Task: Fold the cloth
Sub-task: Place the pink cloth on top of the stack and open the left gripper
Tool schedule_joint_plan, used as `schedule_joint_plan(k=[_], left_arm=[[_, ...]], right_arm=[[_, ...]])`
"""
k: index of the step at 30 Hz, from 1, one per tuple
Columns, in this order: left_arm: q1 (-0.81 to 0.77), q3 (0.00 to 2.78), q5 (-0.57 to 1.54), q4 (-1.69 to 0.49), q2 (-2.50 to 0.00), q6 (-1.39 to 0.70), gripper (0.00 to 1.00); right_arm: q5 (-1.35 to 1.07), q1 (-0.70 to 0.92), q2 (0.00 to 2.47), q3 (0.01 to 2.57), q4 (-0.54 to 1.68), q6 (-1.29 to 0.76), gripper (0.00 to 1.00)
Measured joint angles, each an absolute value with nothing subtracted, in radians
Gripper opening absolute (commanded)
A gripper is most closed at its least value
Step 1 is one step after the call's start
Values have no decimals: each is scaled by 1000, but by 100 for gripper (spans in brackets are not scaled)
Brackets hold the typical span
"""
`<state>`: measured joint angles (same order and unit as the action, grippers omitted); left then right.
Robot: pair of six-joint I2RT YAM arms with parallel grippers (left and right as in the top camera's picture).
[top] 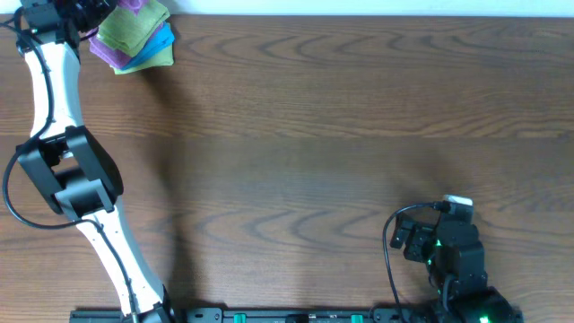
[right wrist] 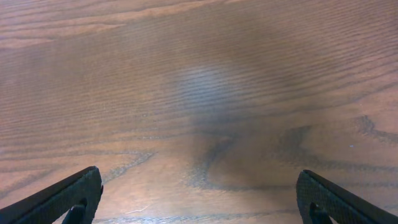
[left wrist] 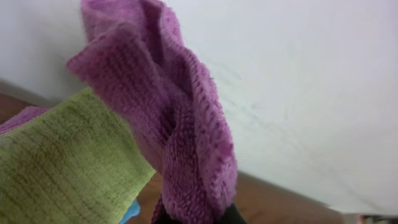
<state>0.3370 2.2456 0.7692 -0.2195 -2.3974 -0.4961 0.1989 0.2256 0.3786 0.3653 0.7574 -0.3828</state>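
Nearest the front edge of the wooden table (top: 314,135), on the right, the right gripper (right wrist: 199,208) hovers low over bare wood with its fingers spread wide and nothing between them. The left arm reaches from the front left all the way to the far left corner, where a small pile of cloths lies. There the left gripper (left wrist: 196,218) is pinched tight on a bunched fold of the cloth (left wrist: 180,124) — lilac, soft, ribbed — which stands up crumpled against the pale wall (left wrist: 298,93). Beside it lies the lime-green cloth (left wrist: 56,168), with the blue cloth (top: 160,49) peeking out beneath. More purple shows under the green; whether it is the same piece is unclear. This looks like the stacking step, with the cloth being put onto the pile. The next move likely calls for laying the cloth down on top of the pile, then letting it go.
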Motion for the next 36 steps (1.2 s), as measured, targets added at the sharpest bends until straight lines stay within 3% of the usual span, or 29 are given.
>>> schedule_joint_plan(k=[10,30,32,35,36], left_arm=[[345,2246,870,-250,-2493,-569,6],[394,2246,741,-413,-2499,-492,6],[404,2246,722,-414,-2499,-489,19],[408,2246,693,-421,-2499,-480,57],[408,2246,686,-423,-2499,-480,77]], right_arm=[[199,226,379,365,757,-383,99],[199,226,379,365,757,-383,99],[199,226,379,365,757,-383,99],[199,226,379,365,757,-383,99],[199,226,379,365,757,-383,99]])
